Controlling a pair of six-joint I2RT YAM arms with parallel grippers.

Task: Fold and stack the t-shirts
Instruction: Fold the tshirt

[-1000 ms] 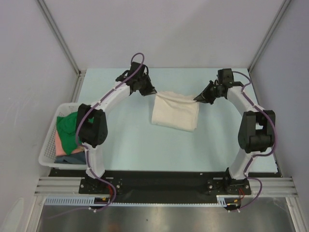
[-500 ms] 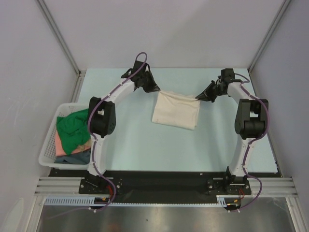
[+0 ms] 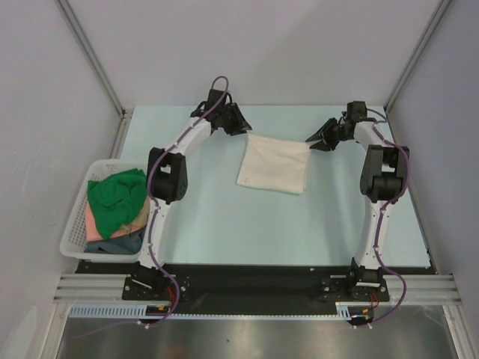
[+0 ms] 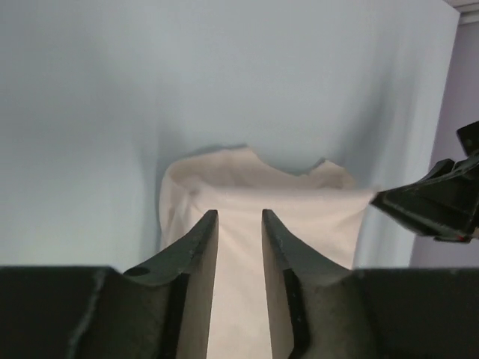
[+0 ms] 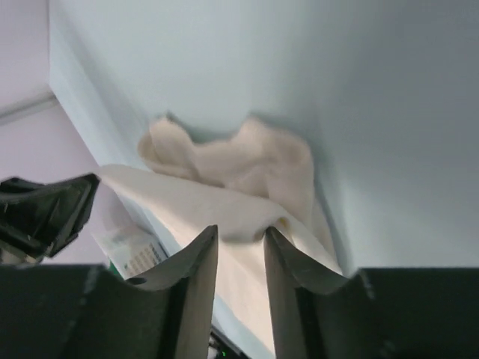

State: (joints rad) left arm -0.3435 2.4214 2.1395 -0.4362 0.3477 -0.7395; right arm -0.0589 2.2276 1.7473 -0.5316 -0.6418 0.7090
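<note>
- Cream t-shirt (image 3: 273, 164) lay folded into a rough rectangle on the table (image 3: 202, 217), in the middle of the far half.
- Its far edge ran left to right between the two tools. The far-left corner was just beside the left tool (image 4: 238, 215) and the far-right corner just beside the right tool (image 5: 239, 229).
- In both wrist views the far edge looked drawn fairly straight, with looser, rumpled layers beyond it.
- Left tool: fingers stood apart by a narrow gap, with cream cloth showing through it. Could not tell whether the cloth touched either pad.
- Right tool: fingers likewise apart, with a fold of the cream cloth passing just past the tips. Contact with the pads could not be told.
- Each wrist view showed the other tool's dark tip at the opposite end of the far edge.
- Green t-shirt (image 3: 116, 198) sat heaped in the white lattice basket (image 3: 71, 228) at the near-left of the table, well apart from the cream one.
- Pink t-shirt (image 3: 93, 228) showed beneath the green one on the left side.
- Dark blue t-shirt (image 3: 120, 243) showed at the basket's near end.
</note>
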